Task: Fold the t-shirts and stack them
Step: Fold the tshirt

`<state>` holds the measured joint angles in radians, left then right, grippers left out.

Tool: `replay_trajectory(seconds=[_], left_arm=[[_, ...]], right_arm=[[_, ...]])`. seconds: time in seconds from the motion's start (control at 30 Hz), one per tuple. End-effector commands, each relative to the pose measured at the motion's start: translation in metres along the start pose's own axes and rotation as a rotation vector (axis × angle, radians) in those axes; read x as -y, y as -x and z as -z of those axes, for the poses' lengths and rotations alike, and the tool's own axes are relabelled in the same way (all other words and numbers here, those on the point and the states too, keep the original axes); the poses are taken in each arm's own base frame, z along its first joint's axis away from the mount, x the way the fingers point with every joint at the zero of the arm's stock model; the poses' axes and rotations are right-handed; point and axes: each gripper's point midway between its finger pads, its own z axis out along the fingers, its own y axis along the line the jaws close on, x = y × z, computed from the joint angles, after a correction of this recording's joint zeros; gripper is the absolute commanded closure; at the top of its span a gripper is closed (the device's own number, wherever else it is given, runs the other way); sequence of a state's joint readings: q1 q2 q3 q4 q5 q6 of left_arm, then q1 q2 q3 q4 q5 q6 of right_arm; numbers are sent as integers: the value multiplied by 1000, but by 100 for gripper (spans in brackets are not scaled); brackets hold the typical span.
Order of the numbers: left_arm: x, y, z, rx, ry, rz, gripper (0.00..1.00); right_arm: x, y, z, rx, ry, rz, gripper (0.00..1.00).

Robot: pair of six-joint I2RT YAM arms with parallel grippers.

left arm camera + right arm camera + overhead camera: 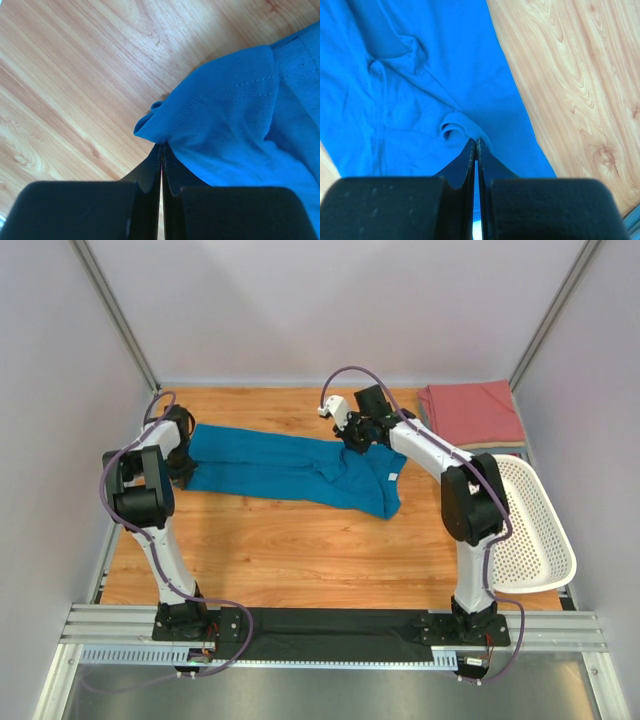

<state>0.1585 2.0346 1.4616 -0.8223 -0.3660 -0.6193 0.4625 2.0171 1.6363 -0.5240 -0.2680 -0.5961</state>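
**Teal shirt pinched at both ends by two closed tools**

The left tool point(161, 147) is closed tight, its fingers pressed together, and a small bunched corner of the teal-blue t-shirt point(240, 115) is nipped at its tips. Bare wood of the desk point(75, 90) is seen ahead and to the left of this tool, while the cloth spreads away to its right. The right tool point(476, 142) is likewise shut to a hairline gap, and a little pucker of the same cloth is gripped at its tips. Blue fabric lies ahead and to the left of this tool, and wood grain to its right.

Between the two tools the shirt is laid out as a long, rumpled band on the desk, not folded into a rectangle.

Beyond the right tool, off to its right, a salmon-red t-shirt point(470, 412) is seen folded flat in the far corner of the desk. A white perforated basket point(535, 530) is set just nearer than that shirt, beside the right arm.
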Motion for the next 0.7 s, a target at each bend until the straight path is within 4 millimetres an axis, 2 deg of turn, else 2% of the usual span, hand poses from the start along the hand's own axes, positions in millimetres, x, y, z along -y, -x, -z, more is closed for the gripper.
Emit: replay_trajectory(seconds=[0.0,0.13,0.2,0.23,0.3,0.37,0.4,0.43,0.47,0.53,0.57,0.6,0.63,0.67], left_arm=[[-4,2,-1,6,41,-20,100],[-5,0,-1,4,49,-25,100],[-6,2,1,7,48,-27,100],[-6,2,1,8,47,-26,100],[-4,2,2,4,37,-29,100],[0,3,3,-3,16,-26,100],[2,2,2,-8,10,-27,100],[4,1,1,-14,1,-27,100],[6,-1,1,-26,-5,-35,100],[5,-2,0,-34,-1,-42,100],[5,-3,1,-37,-3,-44,100],[5,-2,2,-33,-9,-48,100],[6,-1,4,-28,-16,-46,100],[8,1,7,-24,-29,-44,100]], right_arm=[[17,12,-11,49,-52,61,99],[27,12,-22,51,-85,48,90],[35,13,-22,43,-134,-17,82],[43,15,-17,30,-185,-54,72],[56,15,-2,14,-282,-200,61],[57,17,18,13,-330,-356,53],[53,7,29,-33,-353,-424,46],[52,0,39,-60,-378,-485,45],[45,3,53,-40,-387,-633,45],[19,-21,60,-103,-325,-785,45],[13,-17,73,-81,-316,-832,45],[5,-21,76,-85,-313,-898,43],[-7,-38,74,-128,-308,-923,39],[-9,-42,82,-132,-337,-962,36]])
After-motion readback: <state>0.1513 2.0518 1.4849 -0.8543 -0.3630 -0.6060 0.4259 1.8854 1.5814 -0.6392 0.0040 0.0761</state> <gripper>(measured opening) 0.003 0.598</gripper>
